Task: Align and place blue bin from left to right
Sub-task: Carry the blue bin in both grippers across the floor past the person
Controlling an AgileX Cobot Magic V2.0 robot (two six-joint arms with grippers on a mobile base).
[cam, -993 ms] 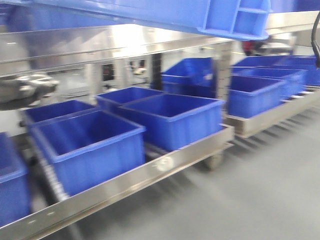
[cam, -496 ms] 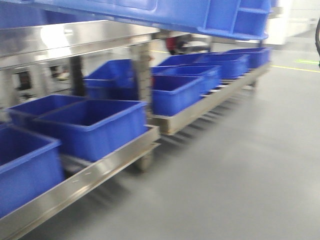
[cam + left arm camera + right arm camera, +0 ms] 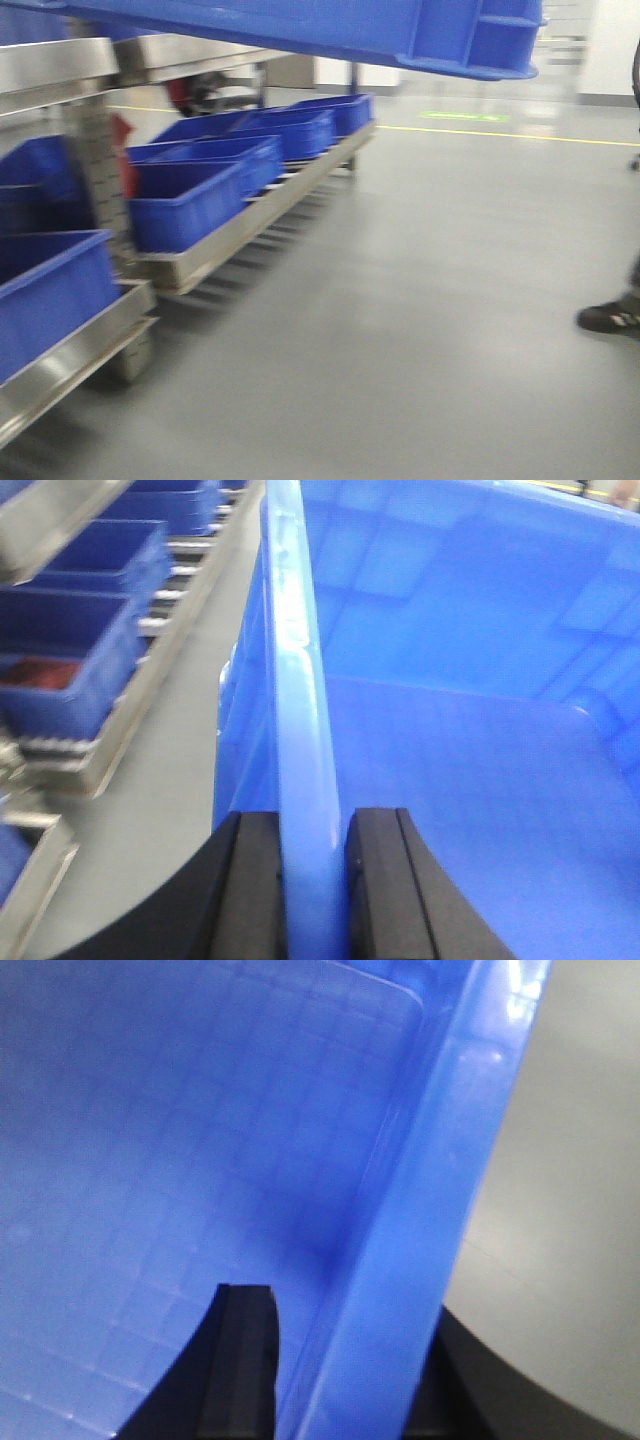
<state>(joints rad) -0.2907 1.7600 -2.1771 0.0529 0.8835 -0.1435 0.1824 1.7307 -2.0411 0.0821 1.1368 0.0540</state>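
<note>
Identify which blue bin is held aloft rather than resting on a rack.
The blue bin spanning the top of the front view: the left gripper and right gripper clamp its rim, while the other bins sit on steel racks.

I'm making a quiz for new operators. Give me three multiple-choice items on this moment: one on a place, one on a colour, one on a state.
1. Where is the held bin in the front view? A bottom edge; B top edge; C centre.
2. What colour is the floor line? A yellow; B red; C white.
3. How is the left gripper? A open; B out of view; C shut on the bin wall.
Key: 1 B, it spans the top edge; 2 A, the stripe is yellow; 3 C, it clamps the wall from both sides.
</note>
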